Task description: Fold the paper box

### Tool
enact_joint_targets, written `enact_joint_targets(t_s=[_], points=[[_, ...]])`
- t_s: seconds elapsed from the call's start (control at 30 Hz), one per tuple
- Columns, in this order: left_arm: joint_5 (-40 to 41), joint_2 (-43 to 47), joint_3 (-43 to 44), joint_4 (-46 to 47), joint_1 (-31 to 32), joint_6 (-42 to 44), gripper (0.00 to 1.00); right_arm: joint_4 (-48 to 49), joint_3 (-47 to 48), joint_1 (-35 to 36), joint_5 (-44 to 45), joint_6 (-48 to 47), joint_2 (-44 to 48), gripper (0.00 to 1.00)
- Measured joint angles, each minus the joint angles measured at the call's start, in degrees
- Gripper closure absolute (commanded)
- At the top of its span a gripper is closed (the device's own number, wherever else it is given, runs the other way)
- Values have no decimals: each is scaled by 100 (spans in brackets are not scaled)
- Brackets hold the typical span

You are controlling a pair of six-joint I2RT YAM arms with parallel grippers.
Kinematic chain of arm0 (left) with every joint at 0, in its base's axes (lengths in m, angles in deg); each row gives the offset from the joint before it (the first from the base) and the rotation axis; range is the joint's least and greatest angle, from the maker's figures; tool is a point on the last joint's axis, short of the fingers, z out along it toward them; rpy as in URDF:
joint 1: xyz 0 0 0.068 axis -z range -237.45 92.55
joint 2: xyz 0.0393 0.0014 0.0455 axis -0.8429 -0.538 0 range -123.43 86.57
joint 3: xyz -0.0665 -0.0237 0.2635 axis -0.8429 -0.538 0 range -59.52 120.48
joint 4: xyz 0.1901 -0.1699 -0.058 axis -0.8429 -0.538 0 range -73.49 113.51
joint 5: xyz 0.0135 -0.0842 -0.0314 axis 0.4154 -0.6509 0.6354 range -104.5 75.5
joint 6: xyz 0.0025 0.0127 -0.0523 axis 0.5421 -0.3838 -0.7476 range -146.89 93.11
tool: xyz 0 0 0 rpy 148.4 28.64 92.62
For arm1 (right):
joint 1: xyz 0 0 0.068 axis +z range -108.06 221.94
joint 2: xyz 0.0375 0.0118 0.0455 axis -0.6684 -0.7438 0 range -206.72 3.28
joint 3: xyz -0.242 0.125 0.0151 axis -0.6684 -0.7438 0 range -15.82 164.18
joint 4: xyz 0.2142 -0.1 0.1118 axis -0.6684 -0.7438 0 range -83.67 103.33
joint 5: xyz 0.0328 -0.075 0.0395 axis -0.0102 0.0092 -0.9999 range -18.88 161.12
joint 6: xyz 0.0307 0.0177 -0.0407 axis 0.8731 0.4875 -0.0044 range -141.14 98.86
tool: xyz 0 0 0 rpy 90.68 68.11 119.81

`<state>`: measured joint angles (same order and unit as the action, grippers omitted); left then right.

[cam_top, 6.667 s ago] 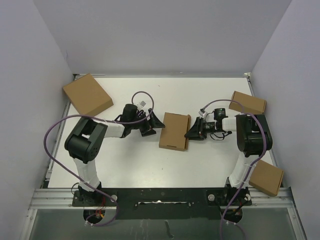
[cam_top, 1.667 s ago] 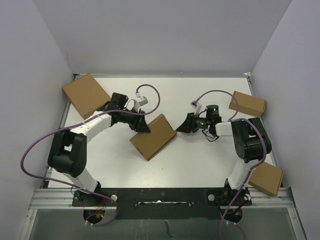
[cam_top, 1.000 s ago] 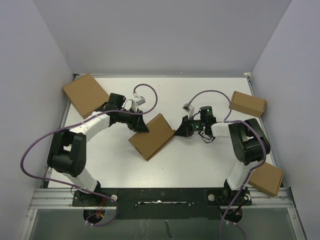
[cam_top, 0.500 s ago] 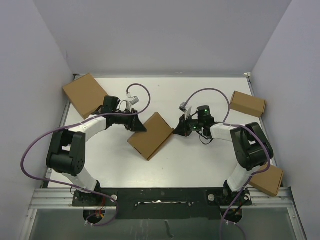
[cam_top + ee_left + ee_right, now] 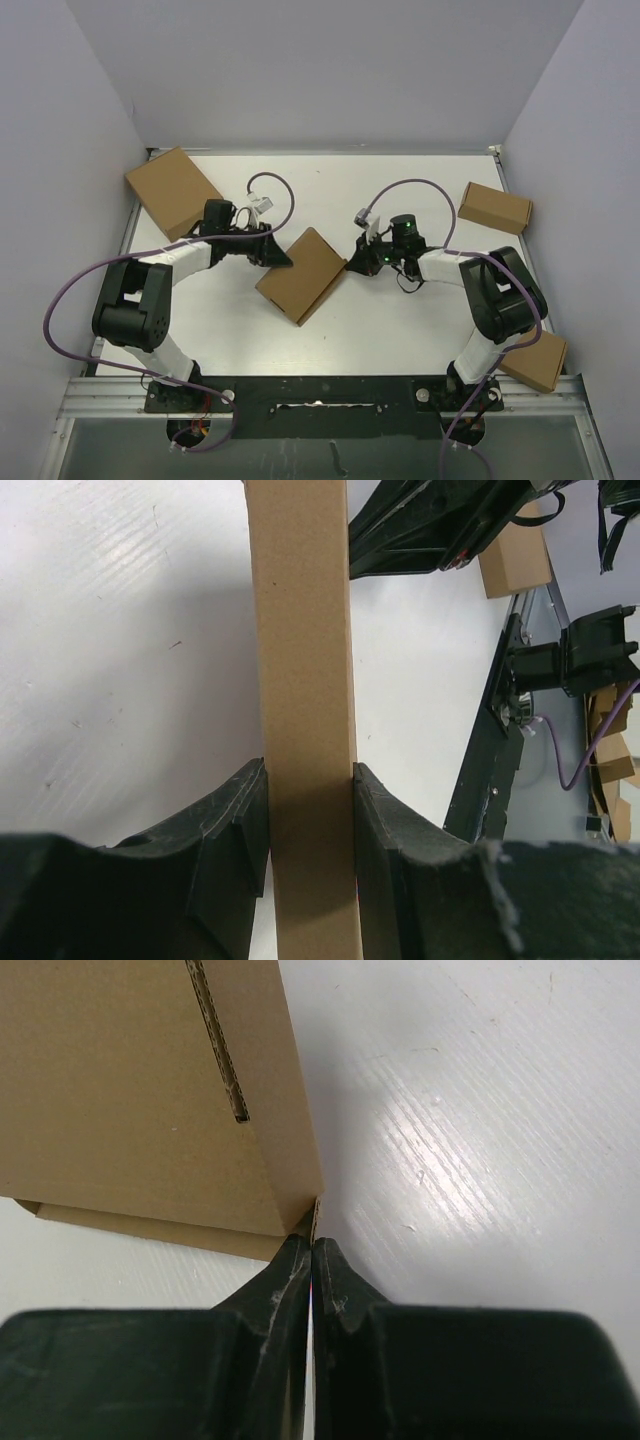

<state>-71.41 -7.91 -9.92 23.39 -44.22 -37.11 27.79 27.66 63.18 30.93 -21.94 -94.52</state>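
Top view: paper box (image 5: 302,275) sits mid-table (image 5: 420,320), rotated diagonal, already looks folded up into a flat closed pack. Left gripper (image 5: 272,255) is at its upper-left edge, right gripper (image 5: 352,266) at its right corner. Three ready-made boxes (image 5: 173,188) are parked at the table edges, well apart from the work.

Left wrist: fingers (image 5: 245,810) clamp the box's narrow side wall, one pad on each face, firm pinch. Box runs straight out from the jaws; the right arm (image 5: 430,530) is visible at the far end.

Right wrist: fingers (image 5: 290,1260) pressed together, a thin cardboard edge pinched between the tips at the box's near corner. A slit (image 5: 220,1045) shows in the top panel. Bottom layer peeks out slightly along the near edge.

Read: late stage, probably squaring or seating the last flap, not a fresh fold. Next move likely needs left to hold as anchor while right pushes the corner in gently. Risk: box pivoting in left's pinch.
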Motion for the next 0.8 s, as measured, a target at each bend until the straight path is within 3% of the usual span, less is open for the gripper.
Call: enact_joint_targets(t_s=[0.8], points=[[-317, -326, -153, 378, -299, -503, 86, 48, -31, 101, 90, -31, -2, 100]])
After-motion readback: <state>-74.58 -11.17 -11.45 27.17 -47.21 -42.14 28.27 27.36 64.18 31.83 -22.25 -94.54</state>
